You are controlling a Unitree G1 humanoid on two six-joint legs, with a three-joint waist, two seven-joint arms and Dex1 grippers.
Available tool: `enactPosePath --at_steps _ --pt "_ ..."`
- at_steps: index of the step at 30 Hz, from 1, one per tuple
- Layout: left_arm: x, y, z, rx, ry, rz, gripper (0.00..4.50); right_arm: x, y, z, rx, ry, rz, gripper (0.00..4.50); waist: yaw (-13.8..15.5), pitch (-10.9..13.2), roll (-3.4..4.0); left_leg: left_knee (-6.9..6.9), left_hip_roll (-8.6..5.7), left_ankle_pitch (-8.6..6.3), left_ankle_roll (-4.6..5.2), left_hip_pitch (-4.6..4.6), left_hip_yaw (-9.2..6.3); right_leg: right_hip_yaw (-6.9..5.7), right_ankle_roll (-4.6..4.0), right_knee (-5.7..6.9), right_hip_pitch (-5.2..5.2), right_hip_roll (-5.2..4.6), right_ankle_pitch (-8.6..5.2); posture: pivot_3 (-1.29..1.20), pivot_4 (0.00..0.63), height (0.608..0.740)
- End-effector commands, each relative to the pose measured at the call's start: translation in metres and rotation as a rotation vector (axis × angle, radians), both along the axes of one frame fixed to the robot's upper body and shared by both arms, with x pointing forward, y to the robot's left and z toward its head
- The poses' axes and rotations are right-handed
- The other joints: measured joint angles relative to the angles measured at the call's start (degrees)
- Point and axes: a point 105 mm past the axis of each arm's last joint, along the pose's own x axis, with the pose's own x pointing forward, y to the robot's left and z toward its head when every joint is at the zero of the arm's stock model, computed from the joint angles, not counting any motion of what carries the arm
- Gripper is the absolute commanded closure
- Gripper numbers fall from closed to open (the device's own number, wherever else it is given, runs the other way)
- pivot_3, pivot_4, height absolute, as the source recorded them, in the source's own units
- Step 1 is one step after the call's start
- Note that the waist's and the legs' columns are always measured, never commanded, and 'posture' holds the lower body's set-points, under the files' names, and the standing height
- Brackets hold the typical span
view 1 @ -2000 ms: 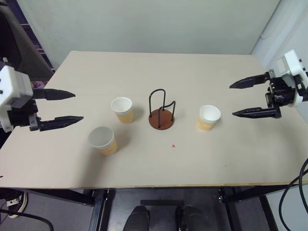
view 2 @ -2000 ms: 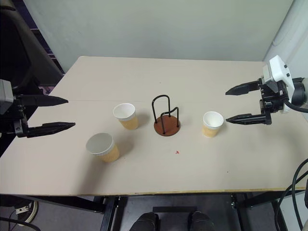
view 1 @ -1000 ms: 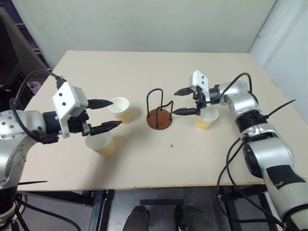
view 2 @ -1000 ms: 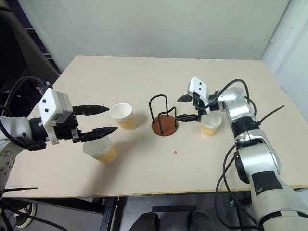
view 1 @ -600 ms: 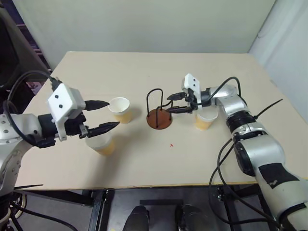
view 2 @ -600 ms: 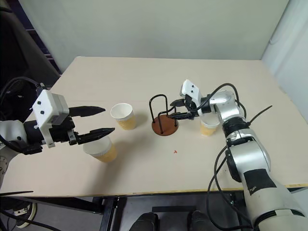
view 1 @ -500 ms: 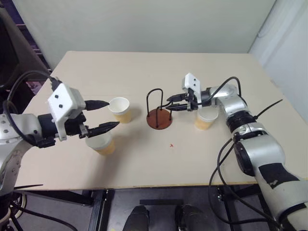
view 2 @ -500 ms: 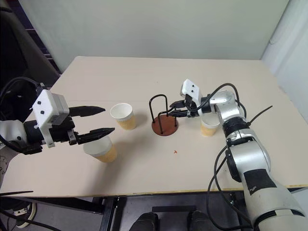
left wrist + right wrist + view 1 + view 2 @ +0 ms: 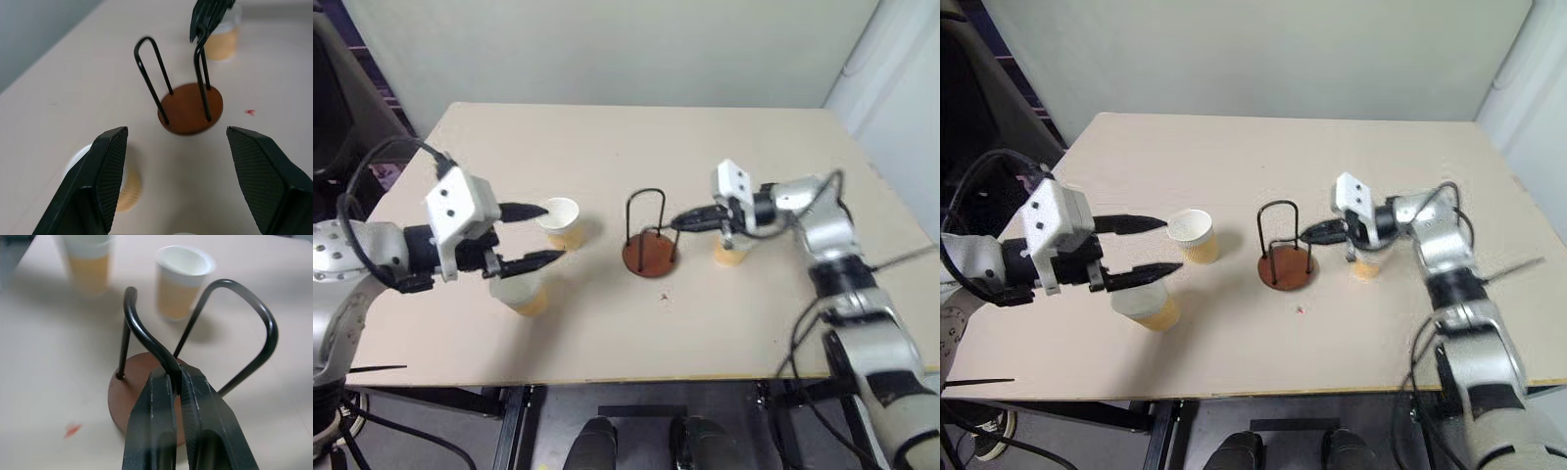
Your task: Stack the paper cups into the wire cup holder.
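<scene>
Right gripper (image 9: 173,382) pinched shut on low wire loop of cup holder (image 9: 650,257), mid-table. Left gripper (image 9: 548,235) part open, empty, hovering between two cups: one (image 9: 559,221) beside its far finger, one (image 9: 517,291) under its near finger. Third cup (image 9: 732,251) just behind right gripper.

Likely step: steady or reposition holder. Keep base flat, drag slowly, don't tip it into third cup. Left: drop straight over cup, squeeze lightly, paper crushes.

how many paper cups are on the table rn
3. One cup stands left of the wire cup holder, one sits nearer the front under the left hand, and one is partly hidden behind the right hand.
</scene>
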Motion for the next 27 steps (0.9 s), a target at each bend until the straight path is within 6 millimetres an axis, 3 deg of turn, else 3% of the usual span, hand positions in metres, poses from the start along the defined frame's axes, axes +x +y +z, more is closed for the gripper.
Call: enactPosePath --at_steps 1,6,10,20,27 --pt "-0.018 -0.014 -0.01 0.067 0.041 -0.111 1.03 -0.034 0.002 0.011 -0.035 -0.07 0.036 4.49 -0.1 0.0 -0.01 0.0 0.01 0.0 -0.03 -0.02 0.07 0.02 0.0 -0.04 0.0 0.0 0.0 0.0 0.15 0.74" --pt "-0.012 -0.018 -0.018 0.08 0.053 -0.114 1.03 -0.059 0.007 0.002 -0.024 -0.029 -0.001 4.49 -0.9 0.0 -0.03 0.0 0.06 0.02 0.1 0.2 0.17 0.08 0.16 0.03 0.08 0.02 0.08 0.0 0.15 0.74" --pt "-0.006 -0.024 -0.022 0.089 0.057 -0.138 1.03 -0.06 0.011 -0.004 -0.023 -0.022 -0.04 4.49 -0.8 0.0 -0.03 -0.02 0.08 0.3 0.15 0.61 0.1 0.09 -0.33 0.0 0.49 0.07 -0.12 0.0 0.15 0.74" --pt "-0.008 -0.016 -0.018 0.095 0.062 -0.136 1.03 -0.062 0.006 -0.014 -0.08 -0.004 -0.049 4.49 -0.8 0.0 -0.04 0.0 -0.01 0.36 0.32 0.77 0.09 0.17 -0.16 -0.19 0.82 0.07 -0.26 0.0 0.15 0.74" --pt "-0.008 -0.011 -0.017 0.095 0.055 -0.108 1.03 -0.073 0.0 -0.018 -0.146 0.028 0.03 2.23 -0.6 0.0 -0.04 -0.01 0.02 0.12 0.29 0.64 0.02 0.17 -0.02 -0.18 0.77 0.17 -0.3 0.0 0.15 0.74"
